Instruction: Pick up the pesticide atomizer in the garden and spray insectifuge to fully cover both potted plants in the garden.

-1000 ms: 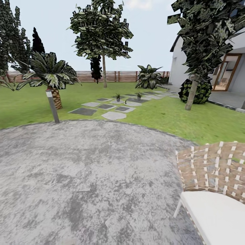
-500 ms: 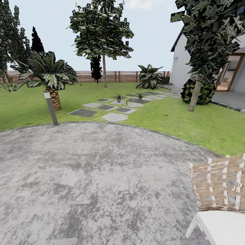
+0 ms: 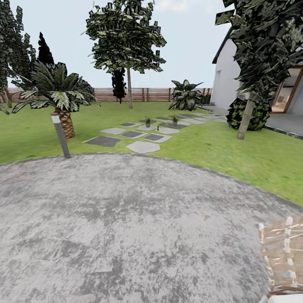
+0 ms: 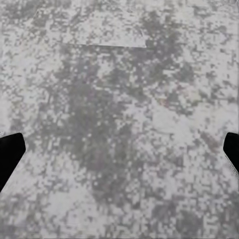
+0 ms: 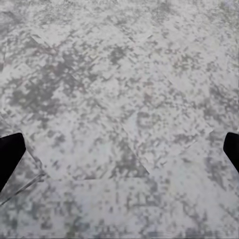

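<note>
The pesticide atomizer (image 3: 158,127) is a tiny dark upright shape far off in the garden, standing on the stepping stones (image 3: 143,147) between the two potted plants; it is too small to make out any detail.

Nearest the robot, a wide round patio (image 3: 126,227) of mottled grey paving covers the lower half of the head view. At its right edge sits the corner of a woven tan chair (image 3: 282,256).

In the left wrist view, the left gripper (image 4: 119,154) has its dark fingertips (image 4: 10,154) at opposite edges of the picture, spread wide over bare paving with nothing between them. In the right wrist view, the right gripper (image 5: 119,154) is spread the same way, its fingertips (image 5: 10,154) far apart above the paving.

Beyond the patio lies green lawn (image 3: 210,147). A short post light (image 3: 60,134) stands at the patio's left rim, with a small palm (image 3: 59,94) just behind it.

Farther out, one potted plant (image 3: 147,122) is to the left of the atomizer and the other potted plant (image 3: 174,120) is to its right, both near the stones.

Behind them stand a tall tree (image 3: 126,42), a big broad-leaved plant (image 3: 185,96), a round bush (image 3: 248,113) by a white house (image 3: 227,75), and a brown slatted fence (image 3: 143,94).
</note>
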`<state>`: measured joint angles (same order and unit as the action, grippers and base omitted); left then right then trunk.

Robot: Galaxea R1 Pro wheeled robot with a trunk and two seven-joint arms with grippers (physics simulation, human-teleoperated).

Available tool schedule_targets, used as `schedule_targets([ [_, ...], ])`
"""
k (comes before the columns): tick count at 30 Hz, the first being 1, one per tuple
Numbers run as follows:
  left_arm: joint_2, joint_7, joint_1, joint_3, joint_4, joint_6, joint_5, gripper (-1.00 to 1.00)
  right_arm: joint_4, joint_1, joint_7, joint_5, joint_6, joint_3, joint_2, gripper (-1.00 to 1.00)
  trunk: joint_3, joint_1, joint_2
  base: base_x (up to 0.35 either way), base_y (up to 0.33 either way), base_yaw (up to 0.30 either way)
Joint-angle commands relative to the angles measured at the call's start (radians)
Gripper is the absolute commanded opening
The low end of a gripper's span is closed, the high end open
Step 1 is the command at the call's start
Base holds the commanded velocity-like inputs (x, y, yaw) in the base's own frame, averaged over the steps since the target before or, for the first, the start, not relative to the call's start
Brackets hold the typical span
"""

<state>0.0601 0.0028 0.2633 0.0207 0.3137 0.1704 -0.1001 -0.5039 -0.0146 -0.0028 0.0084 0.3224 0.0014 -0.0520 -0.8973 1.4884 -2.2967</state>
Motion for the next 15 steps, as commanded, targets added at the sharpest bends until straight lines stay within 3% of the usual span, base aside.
schedule_targets([
  [1,0.000,0.000,0.001,-0.002,-0.001,0.003,-0.010,1.00,0.000,0.000,0.000,0.001,0.003,0.000,0.000,1.00,-0.001,0.000,0.000,0.339,0.103,0.000],
  [6,0.001,0.000,0.001,-0.002,-0.001,0.003,-0.010,1.00,-0.001,-0.001,-0.002,0.001,0.053,0.001,0.000,1.00,-0.001,0.000,0.000,0.339,0.103,0.000],
  [15,0.001,0.000,0.001,-0.002,-0.001,0.003,-0.010,1.00,0.079,0.001,-0.001,0.000,0.395,0.000,0.007,1.00,-0.001,0.000,0.000,0.339,0.103,0.000],
])
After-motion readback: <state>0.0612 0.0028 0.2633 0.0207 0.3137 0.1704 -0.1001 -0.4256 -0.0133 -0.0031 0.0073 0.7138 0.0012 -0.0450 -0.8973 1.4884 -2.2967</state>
